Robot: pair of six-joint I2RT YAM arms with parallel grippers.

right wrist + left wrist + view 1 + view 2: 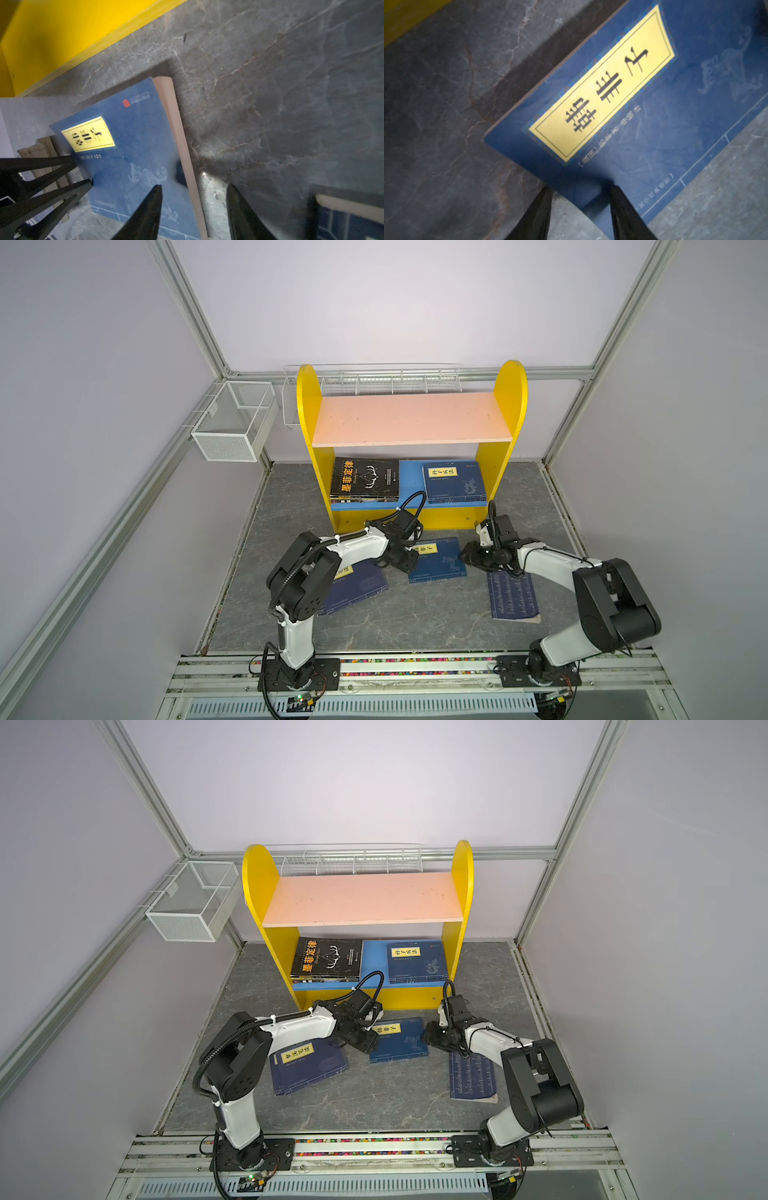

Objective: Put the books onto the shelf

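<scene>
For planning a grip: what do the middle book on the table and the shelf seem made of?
Middle book: probably paper, matte navy cover; a beige page edge shows. Shelf: likely painted wood board, smooth; flat panels in solid yellow, pink, blue.

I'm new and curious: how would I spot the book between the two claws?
Find the yellow shelf; three navy books lie on the grey floor before it. Take the middle book, nearest the shelf. Its left neighbour lies partly under an arm; its right neighbour shows no yellow label.
</scene>
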